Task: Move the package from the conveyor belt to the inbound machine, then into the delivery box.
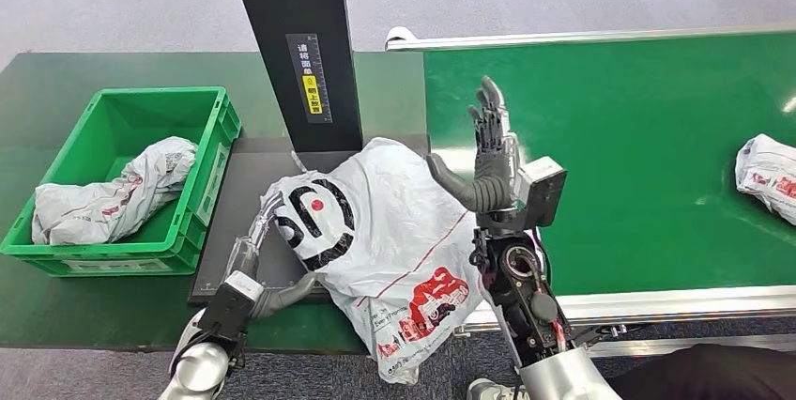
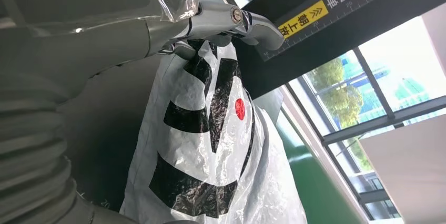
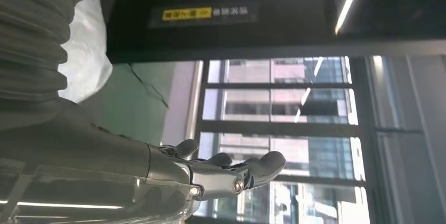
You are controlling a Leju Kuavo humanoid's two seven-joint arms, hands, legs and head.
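A white plastic package with a black logo and red print lies across the dark plate of the inbound machine, and its near end hangs over the table's front edge. My left hand is at the package's left edge, open against it, not gripping it. The left wrist view shows the fingers open at the bunched edge of the package. My right hand stands raised and open beside the package's right side, fingers spread and holding nothing.
The machine's black post rises behind the plate. A green delivery box at the left holds another white package. The green conveyor belt lies to the right with one more package at its far right edge.
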